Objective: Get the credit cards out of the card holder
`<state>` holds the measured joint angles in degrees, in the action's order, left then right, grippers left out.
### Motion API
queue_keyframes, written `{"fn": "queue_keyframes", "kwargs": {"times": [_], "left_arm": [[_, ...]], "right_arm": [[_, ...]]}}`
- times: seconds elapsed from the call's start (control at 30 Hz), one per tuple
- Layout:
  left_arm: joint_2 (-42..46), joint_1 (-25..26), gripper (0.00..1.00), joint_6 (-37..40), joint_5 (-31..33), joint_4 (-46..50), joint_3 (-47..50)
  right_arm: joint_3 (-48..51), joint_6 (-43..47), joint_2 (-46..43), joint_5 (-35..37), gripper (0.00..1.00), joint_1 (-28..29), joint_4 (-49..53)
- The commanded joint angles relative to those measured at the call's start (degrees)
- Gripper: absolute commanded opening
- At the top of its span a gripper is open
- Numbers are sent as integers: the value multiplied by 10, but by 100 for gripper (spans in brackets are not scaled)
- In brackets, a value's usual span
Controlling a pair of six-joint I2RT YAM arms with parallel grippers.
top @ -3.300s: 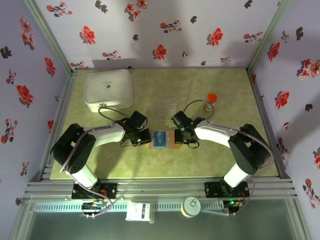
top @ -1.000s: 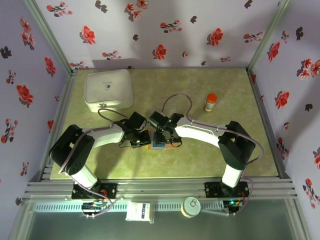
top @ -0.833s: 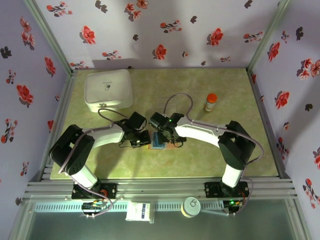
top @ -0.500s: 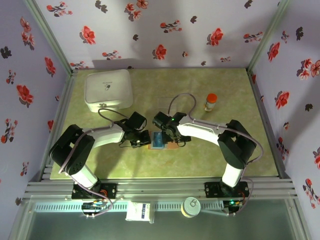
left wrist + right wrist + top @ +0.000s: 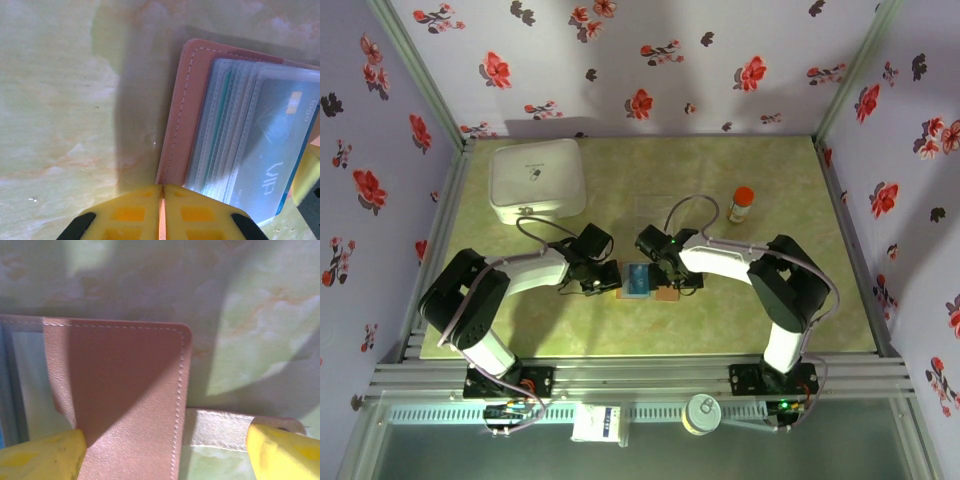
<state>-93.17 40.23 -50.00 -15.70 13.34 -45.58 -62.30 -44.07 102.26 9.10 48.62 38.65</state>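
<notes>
Left claw [image 5: 161, 200] pinches card holder [image 5: 172, 125] edge; right claw [image 5: 160, 452] spread wide over it.

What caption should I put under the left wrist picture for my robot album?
Shut yellow left gripper pinches the edge of the brown wallet, blue cards tucked inside.

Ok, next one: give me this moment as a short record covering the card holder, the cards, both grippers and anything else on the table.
card holder: lying open on the table
credit cards: inside the clear sleeves, a blue one on top
left gripper: shut, apparently pinching the card holder's brown edge
right gripper: open, fingers either side of the brown flap
also on table: white box, orange-capped bottle
</notes>
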Motion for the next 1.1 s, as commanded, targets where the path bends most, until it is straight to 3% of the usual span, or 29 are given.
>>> {"fn": "queue_keyframes", "kwargs": {"times": [0.0, 0.4, 0.57, 0.87, 1.07], "left_arm": [[-16, -1, 11, 9, -1, 17, -3], [35, -1, 10, 8, 16, 30, 5], [59, -6, 10, 15, 31, 59, -23], [60, -6, 11, 23, 17, 70, -69], [23, 4, 11, 25, 0, 57, -92]], "right_arm": [[18, -1, 28, -10, 84, -4, -9], [51, -5, 32, -58, 81, -4, -72], [39, 5, 23, -52, 80, -5, -53], [1, 36, -39, -28, 78, -4, 0], [0, 37, -91, -48, 76, -4, -6]]}}
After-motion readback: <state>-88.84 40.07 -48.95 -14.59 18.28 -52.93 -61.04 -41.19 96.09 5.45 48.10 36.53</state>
